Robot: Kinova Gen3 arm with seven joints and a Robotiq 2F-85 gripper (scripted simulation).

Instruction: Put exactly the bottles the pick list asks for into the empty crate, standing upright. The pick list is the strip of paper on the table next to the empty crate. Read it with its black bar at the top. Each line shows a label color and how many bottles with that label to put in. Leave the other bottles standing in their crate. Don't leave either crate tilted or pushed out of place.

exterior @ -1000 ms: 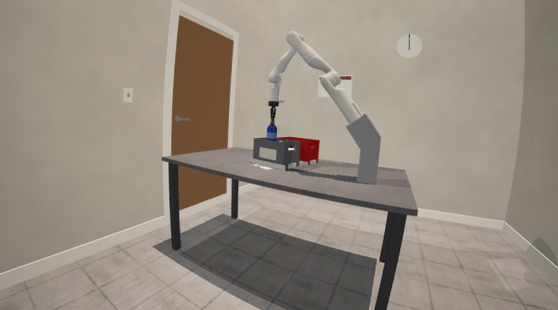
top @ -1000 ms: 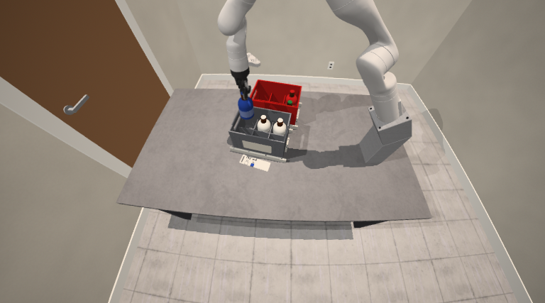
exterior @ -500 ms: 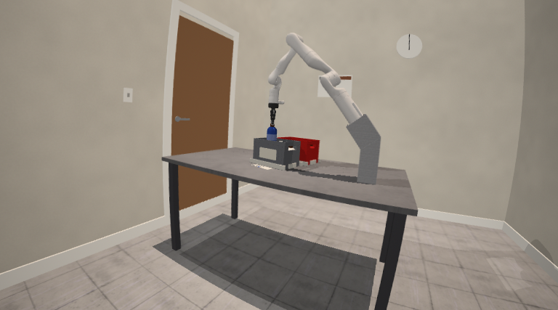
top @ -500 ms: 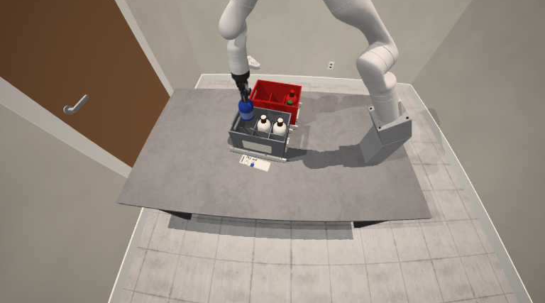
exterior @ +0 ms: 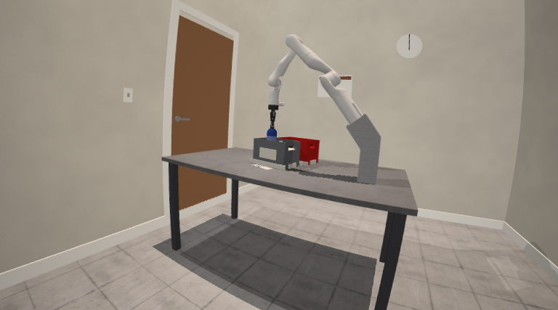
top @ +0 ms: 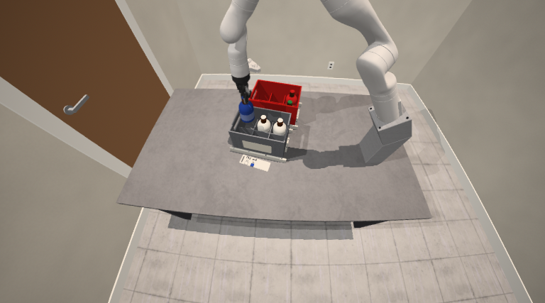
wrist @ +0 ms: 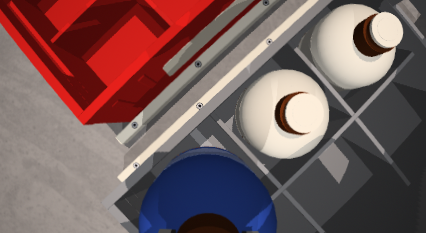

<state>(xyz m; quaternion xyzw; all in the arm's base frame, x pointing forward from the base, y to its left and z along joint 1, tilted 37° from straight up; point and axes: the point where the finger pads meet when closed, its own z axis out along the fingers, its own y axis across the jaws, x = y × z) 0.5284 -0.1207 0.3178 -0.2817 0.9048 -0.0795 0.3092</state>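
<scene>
Blue is what I have in hand: the gripper (top: pixel 243 94) is pinched on the neck of the blue bottle (top: pixel 246 111), which hangs upright over the back-left cell of the grey crate (top: pixel 257 146). In the exterior view its shoulder shows above the crate rim, so I judge it is partly down into the cell but not yet seated — I cannot see its base in any view.

Two white bottles (top: pixel 263 123) already stand upright in the same back row of the grey crate, side by side in the middle and right cells. The front row looks unfilled in the wrist view. Behind it, almost touching, the red crate (top: pixel 274 99) keeps one bottle with a red cap and what looks like a green mark (top: pixel 291 98); its other cells appear bare.

On the table, the pick list (top: pixel 255 162) lies just in front of the grey crate. I can make out a blue mark on it, but the lines and counts are too small to read, so I cannot confirm whether this blue bottle completes the order.

My guess: near the end of this placement. What remains for this bottle is lowering, releasing and clearing the neck. Both crates sit flat and look square.

The blue bottle is rounded and glossy, with a dark neck under the fingers.
</scene>
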